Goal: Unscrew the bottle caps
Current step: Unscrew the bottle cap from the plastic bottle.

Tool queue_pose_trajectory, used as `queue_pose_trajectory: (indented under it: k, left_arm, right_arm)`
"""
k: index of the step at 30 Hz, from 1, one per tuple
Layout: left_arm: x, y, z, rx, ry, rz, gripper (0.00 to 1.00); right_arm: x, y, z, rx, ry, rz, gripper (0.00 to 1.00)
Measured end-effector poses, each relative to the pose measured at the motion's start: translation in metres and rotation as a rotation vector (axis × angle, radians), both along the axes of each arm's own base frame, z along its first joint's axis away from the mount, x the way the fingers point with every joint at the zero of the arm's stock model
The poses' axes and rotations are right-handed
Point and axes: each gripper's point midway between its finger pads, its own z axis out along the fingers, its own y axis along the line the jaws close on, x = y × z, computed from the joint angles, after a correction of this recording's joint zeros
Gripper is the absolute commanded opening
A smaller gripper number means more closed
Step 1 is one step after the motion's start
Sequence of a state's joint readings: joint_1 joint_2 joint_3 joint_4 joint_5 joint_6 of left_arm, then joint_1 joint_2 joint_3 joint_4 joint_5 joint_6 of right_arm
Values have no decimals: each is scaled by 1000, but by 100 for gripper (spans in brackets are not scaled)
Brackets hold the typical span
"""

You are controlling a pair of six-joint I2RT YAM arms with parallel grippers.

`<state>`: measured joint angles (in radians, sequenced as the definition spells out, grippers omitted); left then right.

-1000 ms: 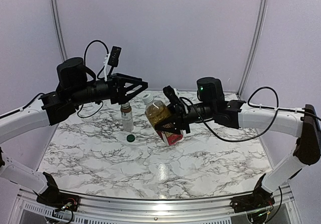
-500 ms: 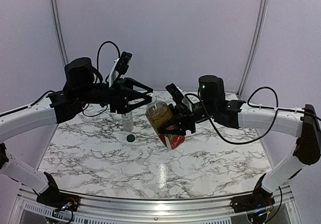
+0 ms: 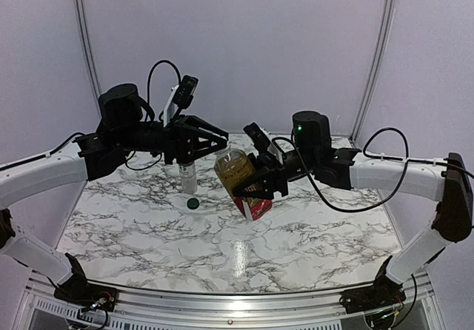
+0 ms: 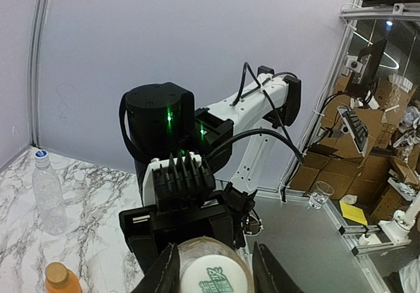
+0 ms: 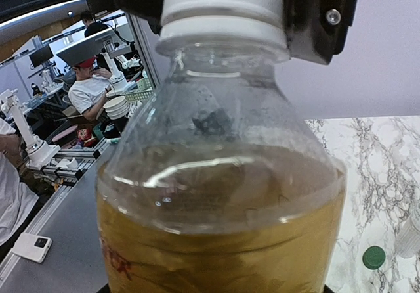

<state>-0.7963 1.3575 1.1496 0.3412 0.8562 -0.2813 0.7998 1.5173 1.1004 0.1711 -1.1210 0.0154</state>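
Observation:
My right gripper [image 3: 255, 189] is shut on the amber tea bottle [image 3: 237, 171], around its red label, and holds it tilted with the neck toward the left. The bottle [image 5: 220, 194] fills the right wrist view. Its white cap [image 4: 213, 276] sits between my left gripper's fingers [image 4: 167, 276], which are closing on both sides of the cap [image 5: 220, 4]. The left gripper [image 3: 221, 143] reaches in from the left. A loose dark green cap [image 3: 193, 203] lies on the marble table [image 3: 148, 234].
A short clear bottle [image 3: 187, 174] stands behind the left gripper. In the left wrist view a tall clear bottle [image 4: 49, 194] with a blue-and-white cap and an orange juice bottle [image 4: 62, 280] stand at the left. Purple walls close the back.
My left gripper moved right onto the tea bottle's cap and its fingers closed in around it. The right arm kept the bottle nearly still.

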Motion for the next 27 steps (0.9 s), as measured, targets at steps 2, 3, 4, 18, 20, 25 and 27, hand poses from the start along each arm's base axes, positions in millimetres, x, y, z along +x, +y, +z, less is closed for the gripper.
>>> queue_pose_trajectory:
  k: [2,3,4,18,20,25,27]
  left_arm:
    - [1,-1,0,0,2,0,32]
    - [1,-1,-1,1,4,1,30]
    - [2,-1,-1,1,6,1,28]
    - [34,0,-2,-3,76,182,15]
    - [48,3,-5,-5,119,272,14]
    - [71,5,-12,-17,231,472,11]
    - [77,6,-13,-26,273,538,11]
  right_arm:
    - [0,0,-1,-1,1,1,45]
    - [0,0,-1,-2,1,1,45]
    - [1,0,-1,-2,2,0,45]
    - [32,5,-3,-39,-43,-167,45]
    - [45,7,-6,-59,-64,-241,45]
    - [71,6,-12,-97,-114,-392,44]
    - [77,6,-13,-104,-129,-434,44]
